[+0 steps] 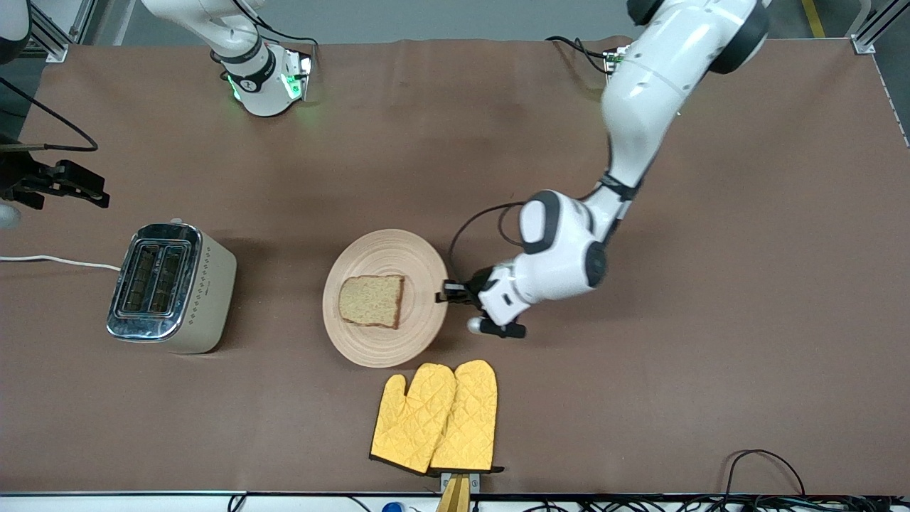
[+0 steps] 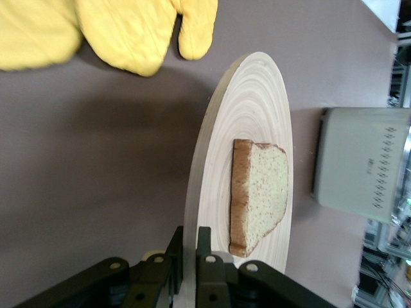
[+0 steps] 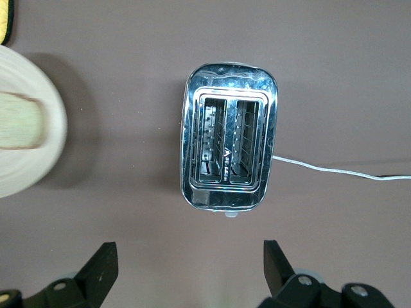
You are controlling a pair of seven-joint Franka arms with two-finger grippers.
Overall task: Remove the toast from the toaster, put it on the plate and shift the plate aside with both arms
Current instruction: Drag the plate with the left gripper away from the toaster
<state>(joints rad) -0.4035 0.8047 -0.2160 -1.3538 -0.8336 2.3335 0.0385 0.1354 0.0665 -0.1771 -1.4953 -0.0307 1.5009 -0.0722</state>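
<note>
The toast (image 1: 372,300) is already lying flat on the plate (image 1: 384,249), a little toward the toaster's side of centre, so what remains is shifting the plate aside; the left gripper (image 1: 450,293) is pinching the plate's rim at the edge toward the left arm's end of the table, its fingers (image 2: 204,251) closed tight on the thin wooden lip, one above and one below; the right gripper (image 3: 186,266) is hanging spread wide and holding nothing, over the bare cloth just beside the toaster (image 1: 170,286), and that arm is waiting. The main risk is coming from that one-sided hold: with only one edge clamped, any lift is likely tilting the plate down toward the toaster and letting the slice slide off, and the narrow bite on the rim could be slipping if the plate is dragged quickly across the brown cloth (image 1: 711,355). The yellow oven mitts (image 1: 437,419) are lying just beside the plate, nearer to the front camera, so a pull that way would be catching the rim on them. The toaster, slots empty, is standing well apart from the plate toward the right arm's end, so the waiting arm, reaching for the free rim, could be clipping it or snagging its white cord (image 1: 57,261).
</note>
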